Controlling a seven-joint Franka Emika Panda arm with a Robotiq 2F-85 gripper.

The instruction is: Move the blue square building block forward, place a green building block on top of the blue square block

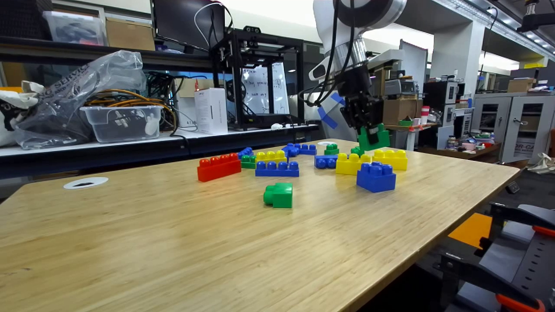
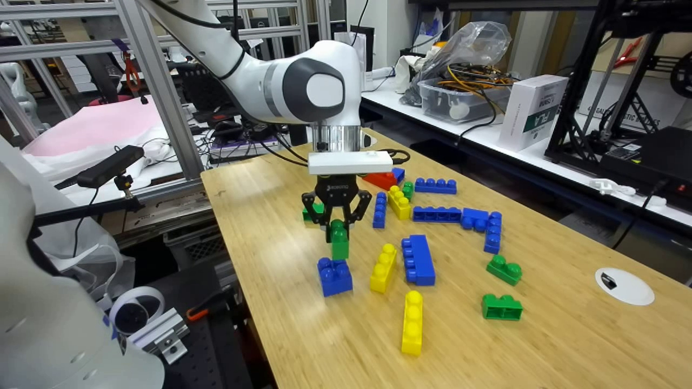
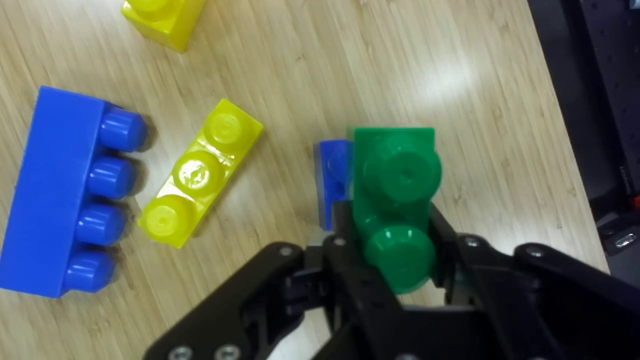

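End effector point(image 2: 338, 233), black, two-fingered: its fingers are clamping the green building block point(image 3: 400, 190) from opposite sides and are holding it clear of the tabletop point(image 1: 143, 242).

Green building block, darker green: it is hanging in the grip, studs facing the wrist camera. In the wrist view it is covering part of the blue square building block point(image 2: 335, 280); in an exterior view a gap is showing below the green building block point(image 1: 373, 138).

Blue square building block, royal blue: it is resting studs up on the tabletop, near an edge.

Yellow brick point(image 3: 200, 172), three studs: it is standing studs up between the blue square building block and the long blue brick point(image 3: 55, 195).

Long blue brick, four studs: it is lying on its side, studs pointing toward the yellow brick.

Second yellow brick point(image 2: 412, 324): it is standing studs up, near the three-stud one.

Loose green brick point(image 2: 504, 270): it is sitting well apart from the blue square building block.

Small green brick point(image 1: 282, 196): it is lying on its side.

Red brick point(image 1: 220, 168): it is standing studs up, near a low blue brick point(image 1: 277, 171).

Round white disc point(image 2: 630, 289): it is lying at the tabletop's surface.
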